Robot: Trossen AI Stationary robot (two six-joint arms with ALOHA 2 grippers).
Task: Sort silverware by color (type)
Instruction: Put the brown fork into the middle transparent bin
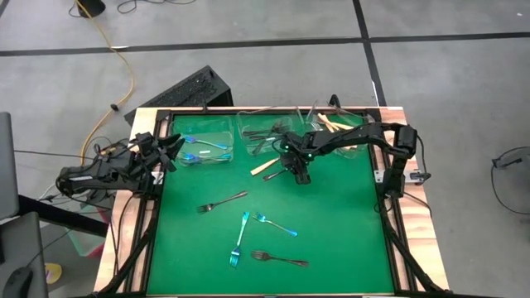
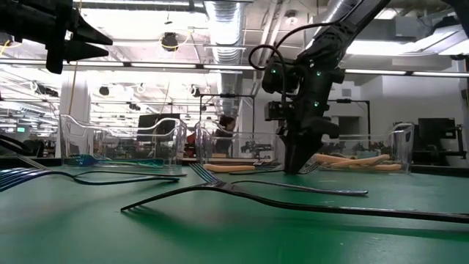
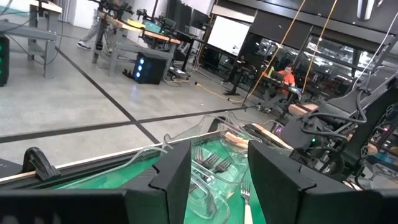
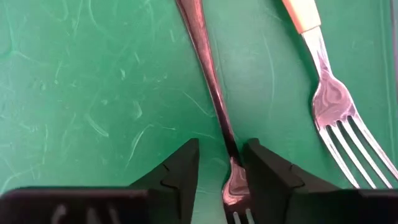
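Near the middle of the green table (image 1: 331, 240), just in front of the row of clear tubs, the right gripper (image 1: 296, 172) is down at the mat, straddling a dark fork (image 4: 214, 93). In the right wrist view its two fingers (image 4: 180, 171) stand close on either side of the fork's neck, just above the tines, with narrow gaps still showing, so the jaws are narrowed around the fork but not clearly clamped on it. Just beside lies a cream-handled fork (image 4: 323, 81), its silver tines spread on the mat, apart from the dark one.

The left gripper (image 1: 170, 149) hangs above the table's left edge beside the left tub (image 1: 207, 124); its fingers (image 3: 171, 177) stand apart with nothing between them.

The left tub holds blue-teal forks (image 1: 203, 149). The middle tub (image 1: 261, 132) seems to hold dark forks, though they are hard to make out from above. The right tub (image 1: 352, 120) holds cream-handled forks (image 1: 335, 124).

Loose on the mat nearer the front are a dark fork (image 1: 222, 203) left of centre, two blue-teal forks (image 1: 240, 238) (image 1: 275, 224) lying close together, and another dark fork (image 1: 279, 259) just beyond them toward the front edge.
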